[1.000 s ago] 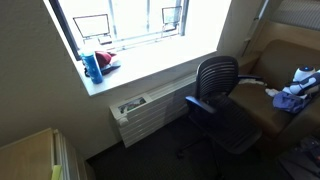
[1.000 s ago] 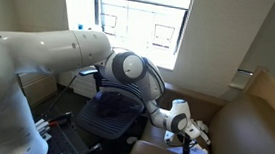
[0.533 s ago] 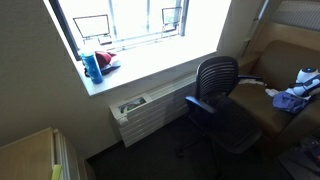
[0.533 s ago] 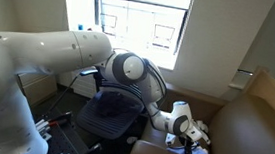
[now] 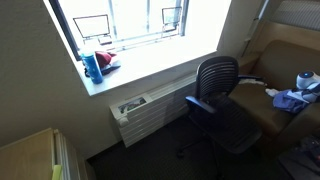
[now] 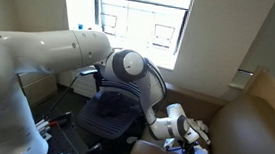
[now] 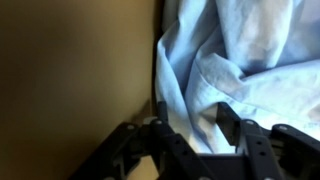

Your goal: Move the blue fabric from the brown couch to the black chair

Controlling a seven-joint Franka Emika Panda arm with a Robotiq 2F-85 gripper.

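The blue fabric (image 5: 290, 99) lies crumpled on the seat of the brown couch (image 5: 262, 112), near its armrest. It fills the right half of the wrist view (image 7: 240, 60) and shows faintly under the hand in an exterior view (image 6: 203, 151). My gripper (image 7: 192, 125) is open, low on the fabric, with a fold of cloth between its two fingers. It also shows in both exterior views (image 5: 304, 86) (image 6: 186, 142). The black chair (image 5: 215, 90) stands empty beside the couch, also seen in an exterior view (image 6: 109, 110).
The couch's brown armrest (image 7: 70, 80) is close beside the gripper. A windowsill holds a blue bottle (image 5: 92, 66) and a red item. A white radiator (image 5: 150, 108) runs below the window. My arm (image 6: 60, 50) reaches over the chair.
The gripper has moved onto the blue fabric on the couch. The chair and fabric have not moved.
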